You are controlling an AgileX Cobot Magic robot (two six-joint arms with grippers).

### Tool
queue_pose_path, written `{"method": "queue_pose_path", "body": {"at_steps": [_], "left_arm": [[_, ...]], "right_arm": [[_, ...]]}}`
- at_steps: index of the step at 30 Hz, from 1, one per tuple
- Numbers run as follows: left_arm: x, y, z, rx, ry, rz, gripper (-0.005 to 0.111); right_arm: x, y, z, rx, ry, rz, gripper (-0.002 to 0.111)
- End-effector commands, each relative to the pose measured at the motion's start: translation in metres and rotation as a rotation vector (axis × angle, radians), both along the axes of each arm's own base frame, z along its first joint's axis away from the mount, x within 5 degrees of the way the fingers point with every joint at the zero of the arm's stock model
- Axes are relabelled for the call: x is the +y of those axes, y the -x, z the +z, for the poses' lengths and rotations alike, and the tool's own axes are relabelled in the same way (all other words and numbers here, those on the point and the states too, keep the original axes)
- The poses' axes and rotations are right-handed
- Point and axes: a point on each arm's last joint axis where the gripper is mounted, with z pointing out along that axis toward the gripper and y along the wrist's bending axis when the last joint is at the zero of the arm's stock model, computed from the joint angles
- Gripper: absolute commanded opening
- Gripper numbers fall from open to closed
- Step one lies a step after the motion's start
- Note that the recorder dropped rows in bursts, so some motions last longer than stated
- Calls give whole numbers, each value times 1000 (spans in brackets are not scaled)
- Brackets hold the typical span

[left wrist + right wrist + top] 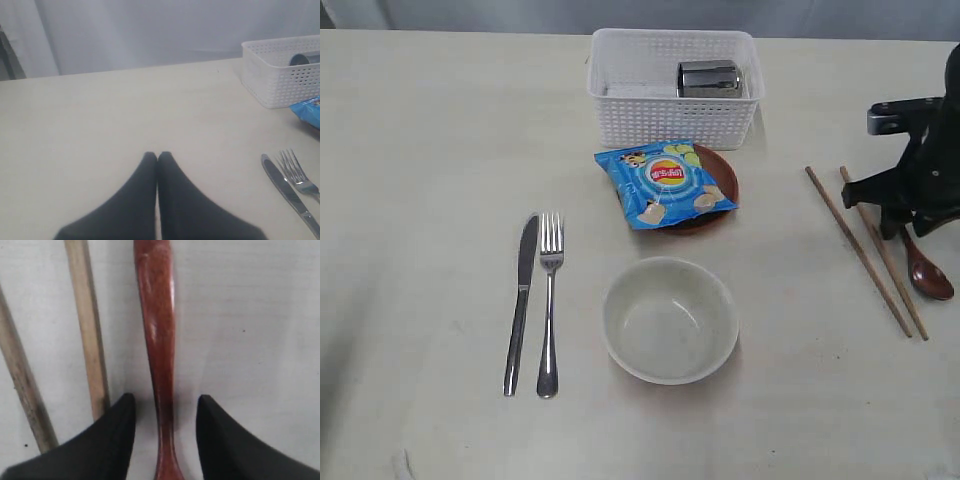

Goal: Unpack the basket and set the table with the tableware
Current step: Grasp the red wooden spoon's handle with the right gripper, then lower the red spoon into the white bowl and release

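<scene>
The white basket (670, 120) stands at the back of the table (430, 150) with the steel cup (709, 78) lying inside. Knife (523, 300) and fork (550, 300) lie side by side on the left. The off-white bowl (669, 320) sits at the front middle, and the brown plate (723, 170) behind it. Two chopsticks (857, 250) and the dark red spoon (928, 275) lie on the right. My right gripper (165, 402) is open astride the spoon's handle (159, 330), with a gap on both sides. My left gripper (157, 155) is shut and empty over bare table.
A blue chip bag (665, 183) lies on the brown plate, covering most of it. In the right wrist view a chopstick (89, 330) runs close beside one finger. The left wrist view shows the basket (280, 80), knife (287, 192) and fork (297, 175) off to one side.
</scene>
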Motion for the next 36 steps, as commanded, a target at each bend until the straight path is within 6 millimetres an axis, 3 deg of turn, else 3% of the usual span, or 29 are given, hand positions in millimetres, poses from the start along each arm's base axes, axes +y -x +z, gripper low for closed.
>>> {"method": "queue_pose_path", "body": {"at_steps": [1,3,4,10,14,19,22,28,32,35,36], "left_arm": [[0,0,-1,-1,2,-1,0],[0,0,-1,-1,2,-1,0],[0,0,-1,-1,2,-1,0],[0,0,-1,-1,2,-1,0],[0,0,-1,-1,2,-1,0],[0,0,-1,-1,2,-1,0],[0,0,-1,-1,2,-1,0],[0,0,-1,-1,2,-1,0],[0,0,-1,-1,2,-1,0],[0,0,-1,-1,2,-1,0],[0,0,-1,-1,2,-1,0]], "right_arm": [[-2,-2,-8,7,2,7,16],[-2,-2,-8,10,3,17,2],[-2,-2,-8,11,4,23,0],[-3,-1,7,-23,5,21,0],[-2,0,30,-82,0,10,0],[12,8,74,-206,-81,-3,0],[33,17,103,-274,-159,46,0],[101,57,151,-346,-312,247,0],[151,89,158,-342,-405,398,0],[191,115,147,-353,-439,564,0],[210,126,140,-373,-440,692,0]]}}
